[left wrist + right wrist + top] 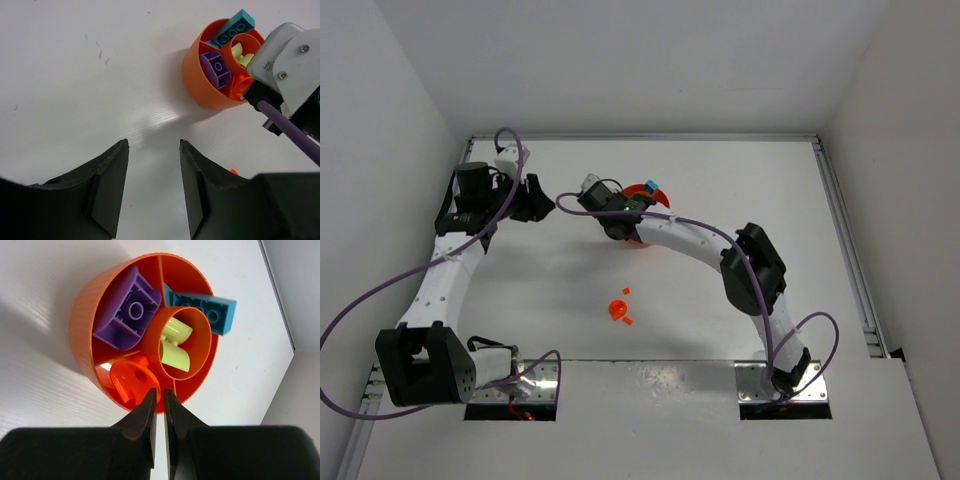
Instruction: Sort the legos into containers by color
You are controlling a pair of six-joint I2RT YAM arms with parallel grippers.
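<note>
The right arm reaches far across the worktop (720, 180), its gripper (159, 399) poised over the dish (85, 325), jaws a sliver apart, grasping nothing. The left gripper (152, 150) hovers nearby, jaws released. In the dish: purple brick (131, 312), cyan brick (210, 310), lime pieces (175, 347) in the centre, orange round piece (131, 380). Loose orange pieces (618, 310) lie mid-worktop.

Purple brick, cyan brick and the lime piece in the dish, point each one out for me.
Purple brick (131, 315): right wrist view, on its studded top face.
Cyan brick (207, 312): right wrist view, on its top, near the dish rim.
Lime piece (175, 345): right wrist view, on its curved body in the centre cup.
</note>
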